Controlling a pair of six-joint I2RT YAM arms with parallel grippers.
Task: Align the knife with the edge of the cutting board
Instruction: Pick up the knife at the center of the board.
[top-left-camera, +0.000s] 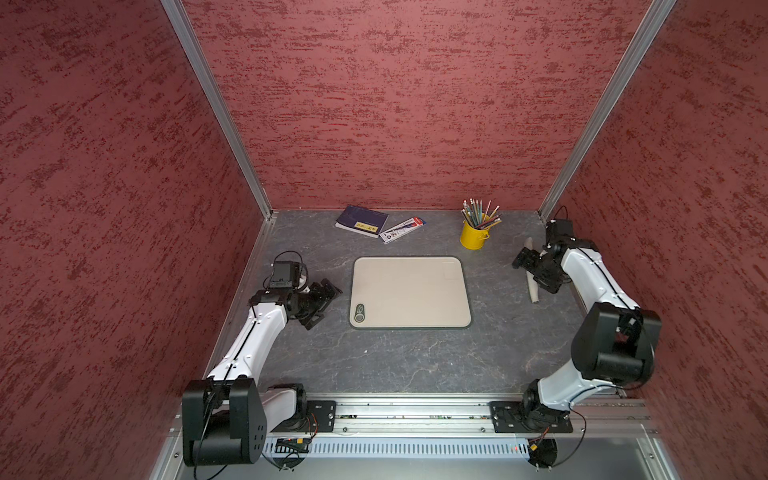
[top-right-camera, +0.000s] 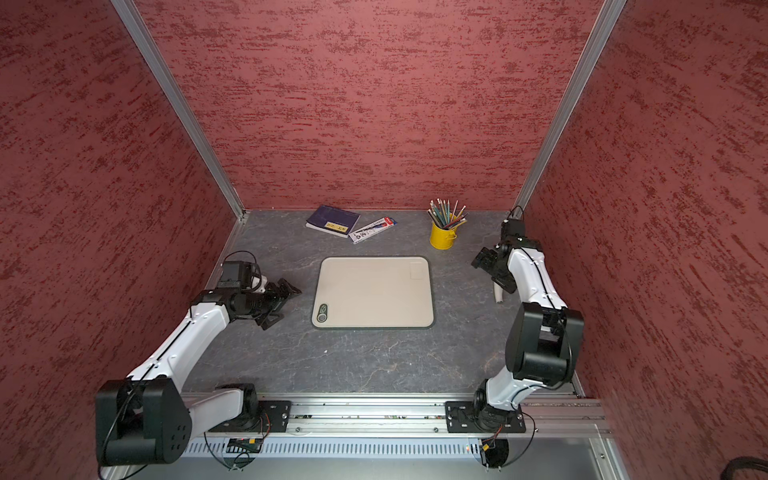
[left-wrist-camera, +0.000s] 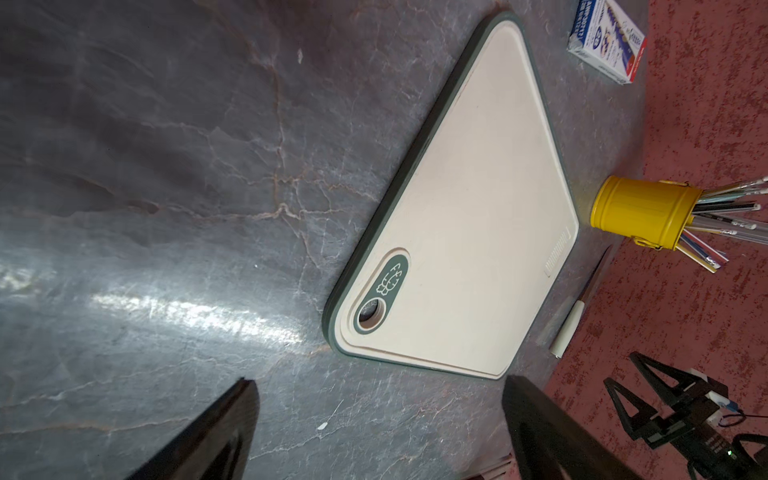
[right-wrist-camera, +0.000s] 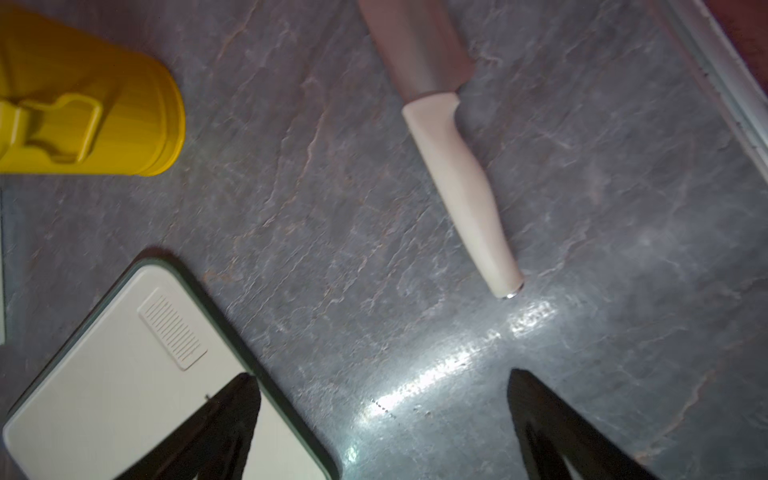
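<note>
Knife, both top views: flat on counter, right of cutting board, well apart. Long axis roughly along board's short edge, slightly skewed, handle toward front. Right fingers above its middle; left fingers across board.
Left wrist: left fingers wide, empty; knife beyond board.
Right wrist: right fingers wide, holding nothing; handle ahead, untouched. Right arm nearer, likely picker.
</note>
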